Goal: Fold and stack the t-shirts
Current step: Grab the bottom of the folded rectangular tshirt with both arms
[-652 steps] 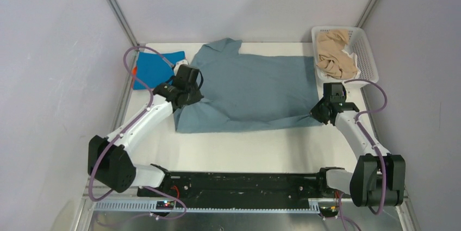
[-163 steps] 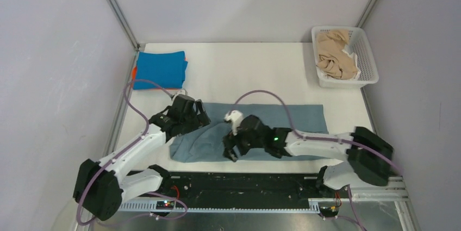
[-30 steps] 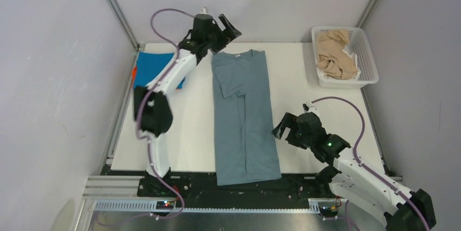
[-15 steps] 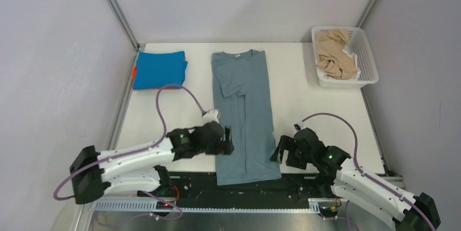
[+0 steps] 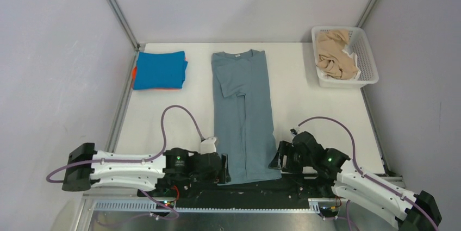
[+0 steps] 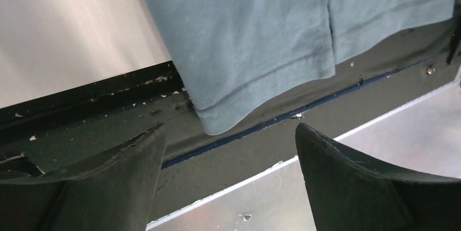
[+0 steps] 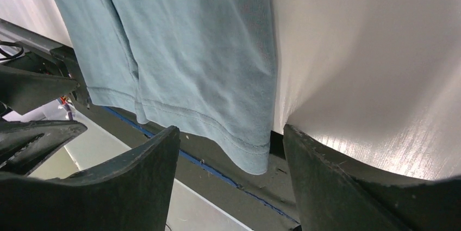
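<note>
The grey-blue t-shirt [image 5: 242,114] lies as a long strip down the middle of the tabletop [image 5: 315,111], hem overhanging the tabletop's near edge, where the left tool [image 6: 229,129] and right tool [image 7: 229,129], both spread, bracket its corners, apparently to pinch them for folding.

**Both arms low, jaws wide**

L arm [image 5: 125,166] lies folded flat across the front of the rig, forearm pointing right. Left gripper [image 5: 223,168] has fingers [image 6: 108,187] spread wide, nothing gripped. R arm [image 5: 369,185] angles in from the right, elbow bent, wrist aimed left. Right gripper [image 5: 275,157] likewise gaping, nothing gripped. From my seat I see the two grippers facing each other, apart.
</note>
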Controlling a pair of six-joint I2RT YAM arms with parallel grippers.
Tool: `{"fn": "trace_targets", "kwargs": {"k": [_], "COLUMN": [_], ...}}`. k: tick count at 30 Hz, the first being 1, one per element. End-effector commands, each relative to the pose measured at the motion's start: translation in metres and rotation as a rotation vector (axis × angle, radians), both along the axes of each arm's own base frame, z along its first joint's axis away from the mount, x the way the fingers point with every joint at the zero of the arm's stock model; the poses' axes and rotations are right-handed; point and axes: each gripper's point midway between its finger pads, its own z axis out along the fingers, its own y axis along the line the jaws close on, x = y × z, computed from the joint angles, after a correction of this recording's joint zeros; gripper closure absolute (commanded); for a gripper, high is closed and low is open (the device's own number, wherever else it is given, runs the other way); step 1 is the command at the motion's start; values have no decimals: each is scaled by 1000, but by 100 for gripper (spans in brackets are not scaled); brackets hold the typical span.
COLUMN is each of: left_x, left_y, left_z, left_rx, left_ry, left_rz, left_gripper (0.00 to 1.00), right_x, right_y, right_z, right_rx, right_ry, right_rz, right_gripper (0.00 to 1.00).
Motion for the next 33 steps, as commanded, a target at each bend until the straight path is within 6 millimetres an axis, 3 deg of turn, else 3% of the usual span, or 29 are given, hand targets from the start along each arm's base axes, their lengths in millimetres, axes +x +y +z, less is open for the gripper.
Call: {"fn": "trace_targets", "kwargs": {"k": [1, 8, 14, 18, 20, 23, 26, 33], "left_x": [-3, 4, 5, 3, 0, -2, -2, 11], "left_y": [2, 4, 11, 7, 5, 5, 3, -12], "left_z": [-9, -20, -32, -37, -41, -46, -44, -8], "left_rx": [20, 69, 93, 97, 105, 126, 116, -16], "left_ry": [42, 26, 29, 37, 51, 67, 62, -55], "left_rz": [87, 131, 169, 149, 141, 138, 136, 89], "left_gripper": [9, 37, 49, 59, 71, 97, 100, 100], "right_x": [-16, -21, -24, -25, -25, -25, -27, -24], "right_y": [-10, -7, -9, -8, -8, -6, -1, 8], "right_z": [-14, -15, -18, -17, -17, -16, -11, 13], "right_rx": [-50, -28, -34, -28, -26, -18, 11, 73], "right_ry": [61, 75, 84, 87, 90, 88, 83, 11], "right_rz": [21, 40, 35, 34, 34, 33, 57, 96], "right_gripper": [28, 43, 49, 62, 67, 77, 92, 97]}}
